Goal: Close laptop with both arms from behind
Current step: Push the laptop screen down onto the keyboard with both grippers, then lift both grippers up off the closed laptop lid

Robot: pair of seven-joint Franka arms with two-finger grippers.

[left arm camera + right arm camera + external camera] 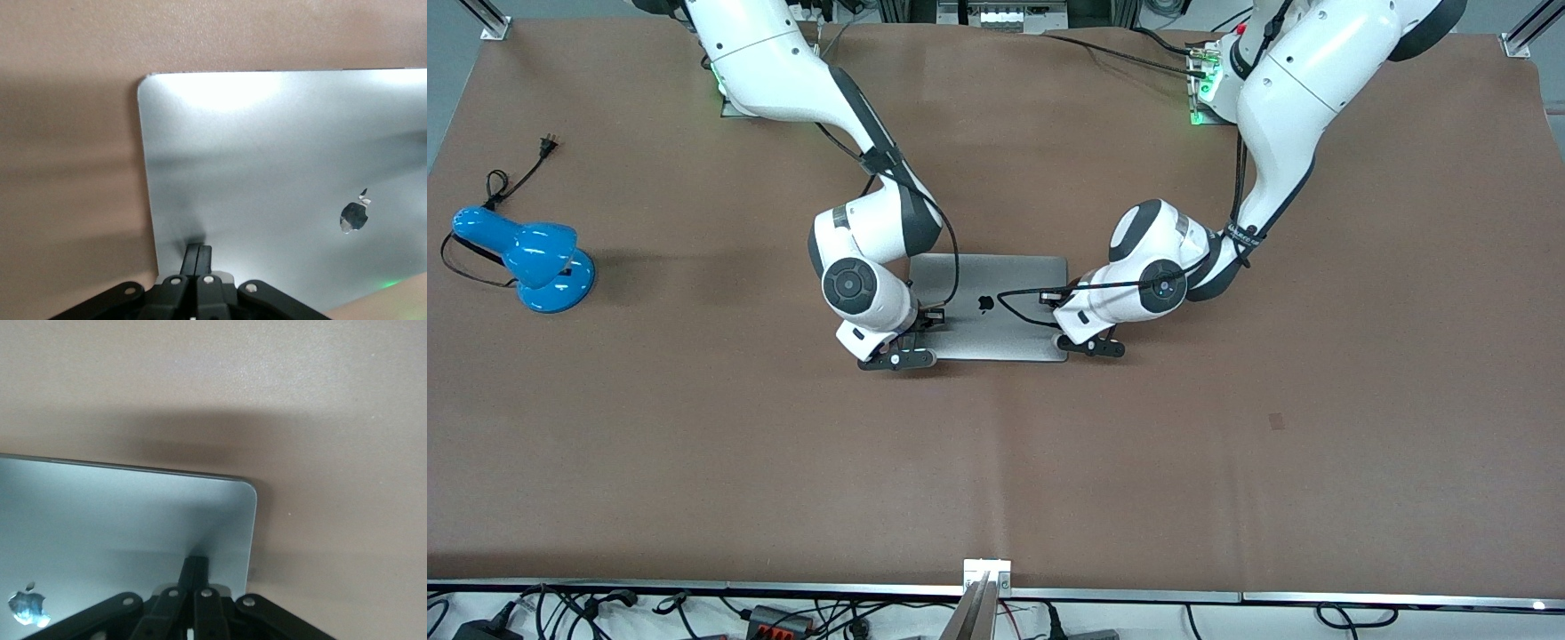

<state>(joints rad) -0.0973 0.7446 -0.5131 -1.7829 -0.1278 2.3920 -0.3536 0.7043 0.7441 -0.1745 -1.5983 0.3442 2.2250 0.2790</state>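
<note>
In the front view we see the slim silver-grey metal laptop [996,307] lying flat on the brown bench [996,462], its lid down and the black apple logo facing up, roughly midway between the two bases. The right arm's black two-finger hand [898,356] sits at the laptop's corner nearest the front camera, toward the right arm's end of the bench. The left arm's black two-finger hand [1089,345] sits at the laptop's side edge toward the left arm's end. From here we cannot tell how either pair of fingers stands. A small blue desk lamp [525,258] with a black cord stands well apart from the laptop, toward the right arm's end of the bench.

In the left wrist view we look down on the lid of the laptop [280,180]. The left hand [198,257] has its fingers pressed together with no gap, their tips touching the lid close to its side edge.

In the right wrist view the laptop [127,527] again fills much of the frame. The right hand [193,570] also has its fingers drawn together, tips resting on the lid just inside the rounded corner.
</note>
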